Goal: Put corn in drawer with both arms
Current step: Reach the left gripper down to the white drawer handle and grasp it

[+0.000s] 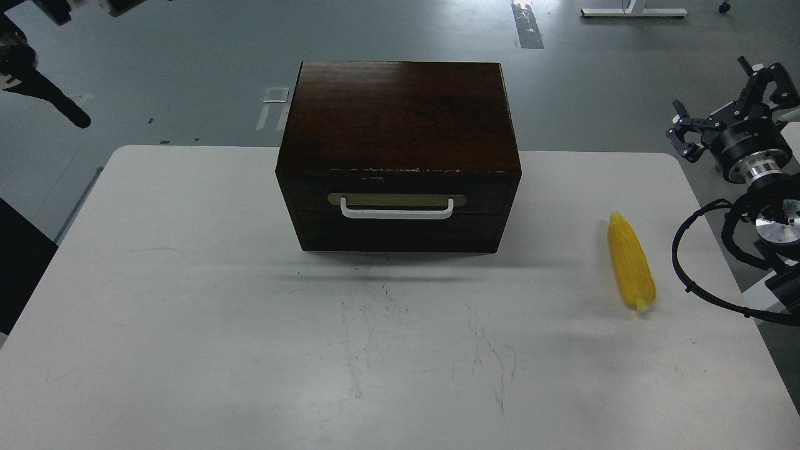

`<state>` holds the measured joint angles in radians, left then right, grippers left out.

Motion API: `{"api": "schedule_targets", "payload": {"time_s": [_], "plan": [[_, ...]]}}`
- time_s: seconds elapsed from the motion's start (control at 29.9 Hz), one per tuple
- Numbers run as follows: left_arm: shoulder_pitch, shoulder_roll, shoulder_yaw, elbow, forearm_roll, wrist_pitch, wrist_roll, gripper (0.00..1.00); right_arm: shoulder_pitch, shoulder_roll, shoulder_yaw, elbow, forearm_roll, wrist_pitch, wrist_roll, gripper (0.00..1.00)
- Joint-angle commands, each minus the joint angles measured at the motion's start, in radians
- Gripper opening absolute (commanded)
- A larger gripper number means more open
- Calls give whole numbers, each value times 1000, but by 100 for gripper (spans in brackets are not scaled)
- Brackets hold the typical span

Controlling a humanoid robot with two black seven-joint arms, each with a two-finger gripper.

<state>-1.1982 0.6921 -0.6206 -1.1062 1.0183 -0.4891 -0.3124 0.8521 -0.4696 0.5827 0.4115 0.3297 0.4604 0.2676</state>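
The corn [631, 269] lies on the white table [187, 281] at the right, tip pointing away from me. The dark brown wooden box [400, 115] stands at the table's back middle. Its drawer [400, 187] is shut, and its white bar handle [397, 211] faces me. My right gripper [728, 100] is open and empty, in the air beyond the table's right edge, behind and right of the corn. Of my left arm, only a blurred part [37, 87] shows at the top left corner. Its gripper is cut off by the frame's edge.
The right arm's black cable loop [694, 281] hangs beside the table's right edge, close to the corn. The grey floor behind has tape marks [525, 25] and a white stand base [631, 11].
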Motion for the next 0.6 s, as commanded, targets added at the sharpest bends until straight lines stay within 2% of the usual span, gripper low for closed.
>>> {"api": "schedule_targets", "payload": {"time_s": [0.0,0.1,0.17,0.23,0.37,0.57], "plan": [[2,14,1,-164,176,0,-1,81,2,-1,-1,-17,0,4,1,100],[5,4,10,-280,362,0,-1,81,1,-1,-1,-20,0,4,1,100],[8,-32,62,-360,556,0,-1,81,1,0,0,-20,0,4,1,100],[9,-58,96,-370,621,0,-1,81,2,3,2,-20,0,4,1,100],[-4,-80,296,-380,718,0,1,81,10,15,8,-20,0,1,4,100],[-24,-118,443,-368,955,0,1,81,13,28,11,-59,0,6,5,100]]}}
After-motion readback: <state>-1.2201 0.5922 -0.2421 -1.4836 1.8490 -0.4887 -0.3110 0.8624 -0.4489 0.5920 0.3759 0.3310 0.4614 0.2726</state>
